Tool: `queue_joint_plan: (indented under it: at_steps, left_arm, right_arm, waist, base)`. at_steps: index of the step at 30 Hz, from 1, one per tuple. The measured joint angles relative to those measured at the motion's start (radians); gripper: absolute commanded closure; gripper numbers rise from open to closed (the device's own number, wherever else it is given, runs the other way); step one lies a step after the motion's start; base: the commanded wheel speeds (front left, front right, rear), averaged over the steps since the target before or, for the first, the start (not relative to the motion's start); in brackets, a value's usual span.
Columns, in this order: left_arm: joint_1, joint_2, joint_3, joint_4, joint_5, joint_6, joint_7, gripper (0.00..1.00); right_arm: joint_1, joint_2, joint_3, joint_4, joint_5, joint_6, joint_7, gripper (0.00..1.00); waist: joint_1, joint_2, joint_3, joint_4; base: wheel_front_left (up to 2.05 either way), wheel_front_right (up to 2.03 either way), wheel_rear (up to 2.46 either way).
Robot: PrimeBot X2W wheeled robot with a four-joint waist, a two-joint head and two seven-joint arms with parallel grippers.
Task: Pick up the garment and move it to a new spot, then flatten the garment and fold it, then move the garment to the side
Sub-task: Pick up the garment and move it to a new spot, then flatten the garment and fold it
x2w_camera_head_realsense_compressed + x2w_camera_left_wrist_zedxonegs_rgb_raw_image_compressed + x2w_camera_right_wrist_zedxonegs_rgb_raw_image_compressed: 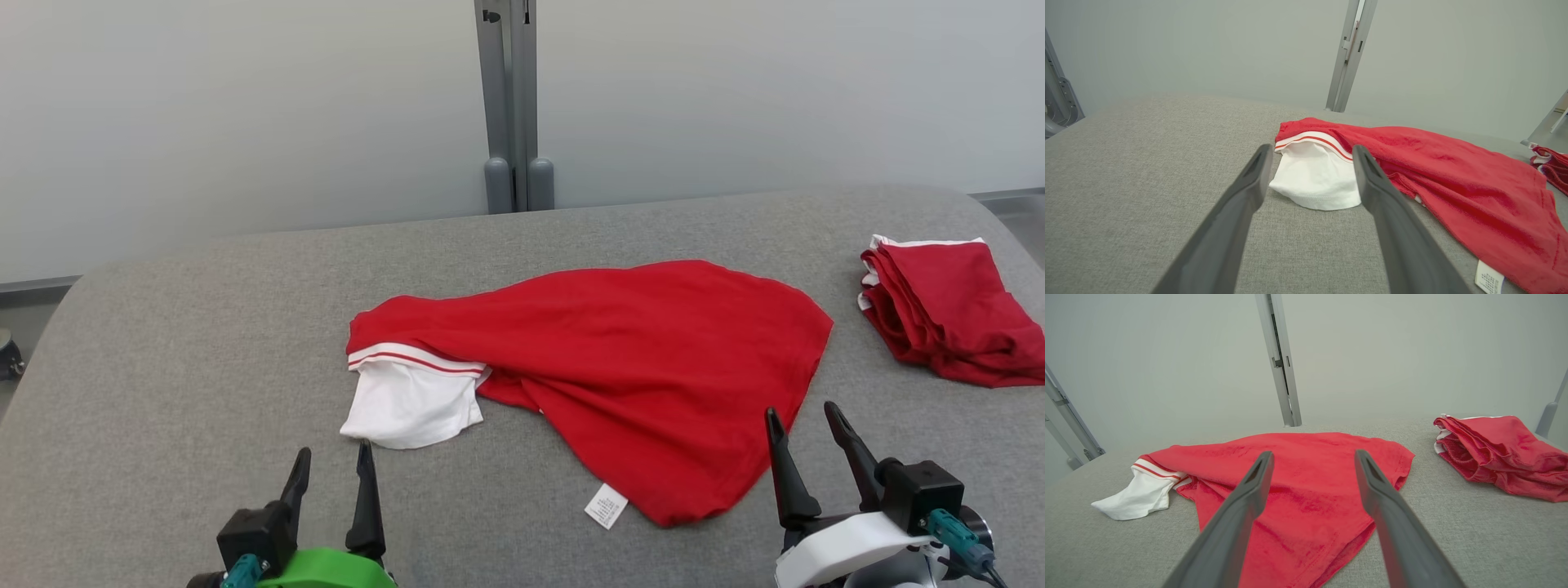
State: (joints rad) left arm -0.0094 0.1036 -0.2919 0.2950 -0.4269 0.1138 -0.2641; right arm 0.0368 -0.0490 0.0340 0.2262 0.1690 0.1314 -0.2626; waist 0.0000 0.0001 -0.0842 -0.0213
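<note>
A red garment (pixel 620 359) with a white sleeve (pixel 408 404) lies crumpled in the middle of the grey table (pixel 204 343); a white label (pixel 606 505) sticks out at its near edge. The left wrist view shows the white sleeve (pixel 1314 179) just beyond the fingers, the red body (pixel 1453 179) to the right. My left gripper (pixel 331 461) stands open near the table's front, just short of the sleeve. At the garment's near right edge my right gripper (pixel 804 420) is open too, empty. The garment (pixel 1306 486) spreads ahead of the right fingers.
A stack of folded red garments (pixel 939 310) rests at the table's right side, also in the right wrist view (pixel 1498 453). A grey metal post (pixel 513 106) rises behind the table against a pale wall. Bare table surface lies to the left.
</note>
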Motion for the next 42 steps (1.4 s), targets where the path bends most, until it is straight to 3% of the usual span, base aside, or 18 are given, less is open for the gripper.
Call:
queue_joint_plan:
  at_steps: [26, 32, 42]
  left_arm:
    - [0.045, -0.048, 0.073, 0.021, 0.068, -0.053, 0.000, 0.00]
    - [0.044, -0.050, 0.070, 0.028, 0.077, -0.061, 0.000, 0.00]
    - [0.036, -0.052, 0.047, 0.041, 0.088, -0.069, 0.000, 0.00]
  right_arm:
    - [-0.002, 0.000, 0.020, 0.031, -0.004, 0.000, 0.000, 0.00]
    - [-0.048, -0.001, -0.111, 0.134, -0.046, 0.000, 0.036, 0.00]
    - [-0.252, 0.000, -0.281, 0.384, -0.195, 0.000, 0.212, 0.00]
  waist:
    - [0.0000, 0.0000, -0.002, 0.024]
    - [0.0000, 0.0000, 0.015, 0.036]
    - [0.0001, 0.0000, 0.060, 0.099]
  base:
    - [0.00, 0.00, 0.00]
    - [0.00, 0.00, 0.00]
    - [0.00, 0.00, 0.00]
